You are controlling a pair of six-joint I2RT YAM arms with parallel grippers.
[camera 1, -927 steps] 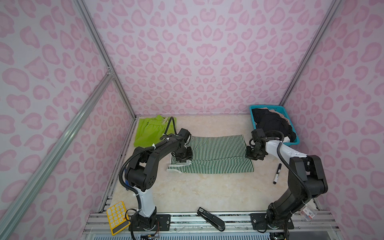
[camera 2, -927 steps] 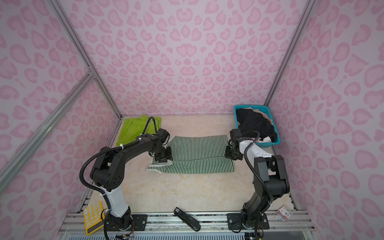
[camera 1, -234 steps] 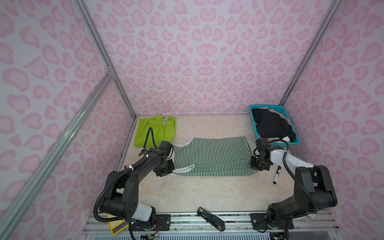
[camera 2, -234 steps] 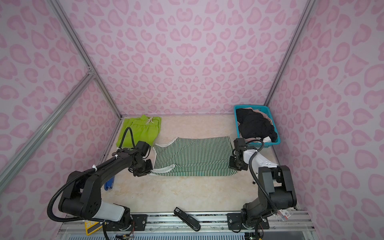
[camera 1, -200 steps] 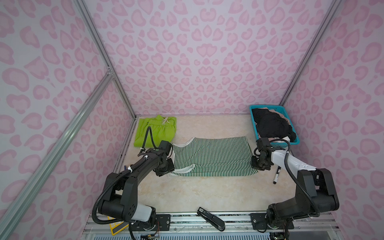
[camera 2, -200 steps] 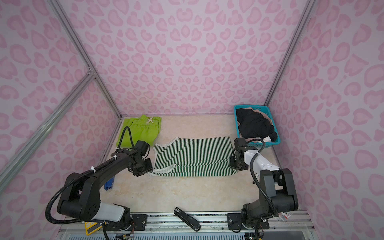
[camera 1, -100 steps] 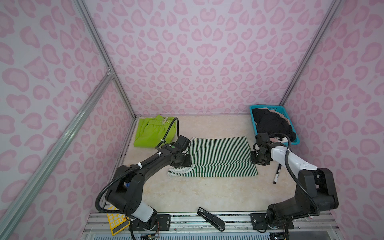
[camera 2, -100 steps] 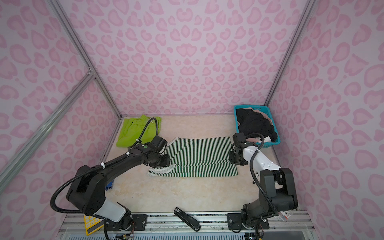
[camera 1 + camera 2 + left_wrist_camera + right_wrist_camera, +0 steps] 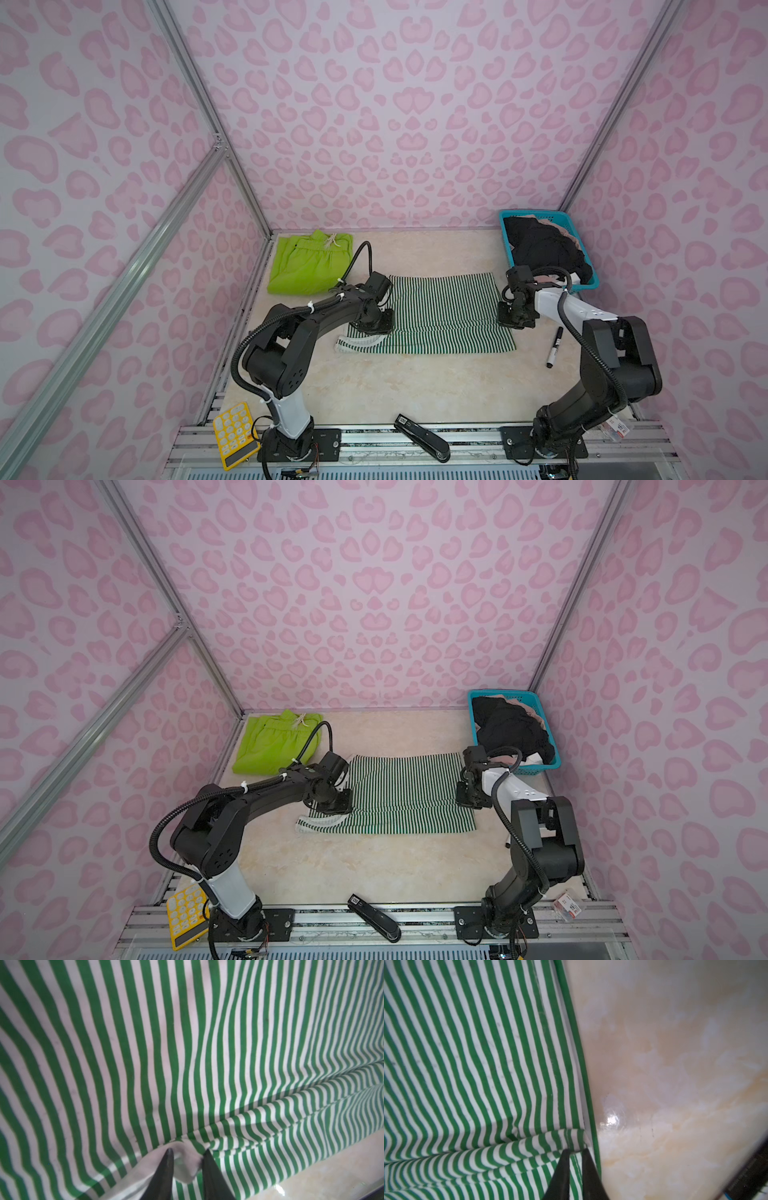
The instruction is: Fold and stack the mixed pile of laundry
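- We see both top views bright and evenly lit, sharp throughout, with only faint shadows on the table (image 9: pixel 415 386)
- The wide lens stretches the walls (image 9: pixel 395 104) toward the corners
- In the right wrist view, a white glare spot (image 9: pixel 611 1121) sits on the table
- In both wrist views, we find the top (image 9: pixel 145 1043) soft close up, its folds casting thin shadows

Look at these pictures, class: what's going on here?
Two robot arms are folding a striped top spread on the table. The left arm's fingers pinch cloth at one end, the right arm's fingers pinch the opposite edge. Lime-green shorts lie folded at the back left; black clothes sit in the teal basket.
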